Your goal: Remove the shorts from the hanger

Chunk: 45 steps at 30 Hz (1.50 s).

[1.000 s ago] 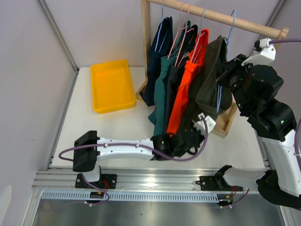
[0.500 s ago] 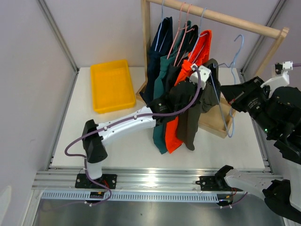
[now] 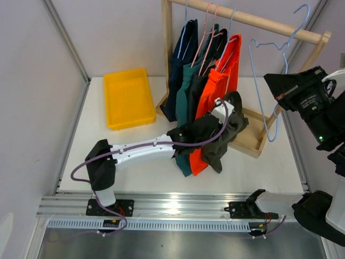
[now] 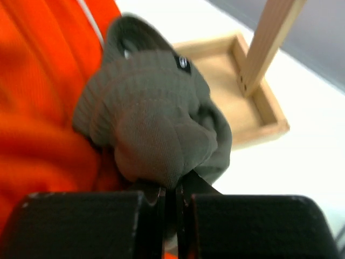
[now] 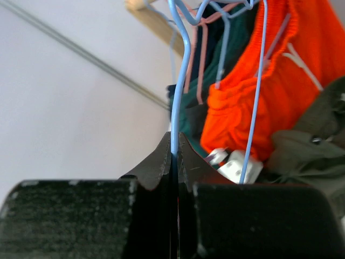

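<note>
From above, the left gripper (image 3: 220,125) hangs over the middle of the worktop, closed on the olive shorts (image 3: 234,121). They droop from it in a crumpled bundle, touching the front of the orange shorts (image 3: 215,91). The right gripper (image 3: 276,93) is raised near the right edge and grips a bare blue wire hanger (image 3: 257,75). The hanger stands apart from the olive pair, to its right, so that pair looks fully free. Orange, black (image 3: 198,89), teal (image 3: 186,97) and navy (image 3: 180,59) pairs hang lengthwise downward from the wooden rail (image 3: 259,21) along the far edge. Orange is outermost, on the side toward the right arm. Open worktop lies toward the near-left corner, and a yellow tray (image 3: 129,97) sits near the far-left corner. The left arm probably has room to swing that way and set its load down.

In the left wrist view, the fingers are shut tight on a fold of olive fabric. The bundle bulges just ahead of them, pressed against orange cloth on the left. The rack's wooden base (image 4: 269,110) and post (image 4: 269,38) stand beyond, near enough to snag a careless sweep.

In the right wrist view, the jaws are pinched shut on the blue wire, which rises straight up from them. The orange pair lies ahead and to the right.
</note>
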Motion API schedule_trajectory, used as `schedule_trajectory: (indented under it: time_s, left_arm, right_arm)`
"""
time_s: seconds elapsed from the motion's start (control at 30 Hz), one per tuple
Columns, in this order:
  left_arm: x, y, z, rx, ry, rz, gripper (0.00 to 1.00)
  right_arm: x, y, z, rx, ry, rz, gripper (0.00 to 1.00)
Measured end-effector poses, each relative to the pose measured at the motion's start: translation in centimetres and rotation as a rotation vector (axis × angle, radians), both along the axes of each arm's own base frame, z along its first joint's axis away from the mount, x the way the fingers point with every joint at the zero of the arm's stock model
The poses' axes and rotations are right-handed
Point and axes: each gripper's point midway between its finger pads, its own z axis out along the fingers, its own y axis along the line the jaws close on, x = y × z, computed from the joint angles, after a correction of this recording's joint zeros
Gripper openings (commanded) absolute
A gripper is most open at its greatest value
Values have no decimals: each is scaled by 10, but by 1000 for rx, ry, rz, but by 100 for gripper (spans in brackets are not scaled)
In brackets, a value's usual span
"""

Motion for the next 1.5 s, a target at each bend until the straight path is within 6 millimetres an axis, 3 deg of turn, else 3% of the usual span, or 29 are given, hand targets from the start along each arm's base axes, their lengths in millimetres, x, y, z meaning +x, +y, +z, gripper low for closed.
schedule_trajectory:
  time_s: [0.13, 0.33, 0.5, 0.67, 0.77, 0.87, 0.97, 1.1, 1.37, 1.43, 1.47, 1.5]
  left_arm:
    - [-39, 9, 5, -5, -3, -35, 0]
    - [-115, 23, 52, -108, -37, -126, 0]
    - [-149, 51, 88, -164, -47, -136, 0]
    - [-144, 100, 111, -176, -47, -50, 0]
    - [-140, 130, 126, -196, -57, 2, 0]
    - [-137, 152, 136, -220, -61, 44, 0]
    - [-136, 165, 137, -230, -57, 70, 0]
    - [-134, 174, 129, -202, -54, 92, 0]
    - [-131, 191, 125, -160, -61, 131, 0]
    - [-130, 197, 128, -155, -64, 145, 0]
    - [-130, 201, 130, -151, -67, 153, 0]
    - [-129, 205, 133, -149, -71, 163, 0]
  right_arm:
    - [18, -4, -28, -84, 60, -76, 0]
    - [43, -18, -57, -211, 109, -211, 0]
    - [56, -45, -55, -266, 97, -341, 0]
    - [72, -84, -53, -270, 91, -482, 0]
    - [86, -107, -65, -270, 119, -537, 0]
    - [104, -121, -89, -263, 169, -539, 0]
    - [120, -119, -113, -247, 212, -487, 0]
    - [125, -107, -133, -238, 244, -410, 0]
    - [115, -94, -131, -220, 206, -341, 0]
    - [110, -94, -128, -215, 195, -339, 24]
    - [107, -93, -125, -210, 185, -338, 43]
    - [104, -93, -122, -205, 177, -336, 98]
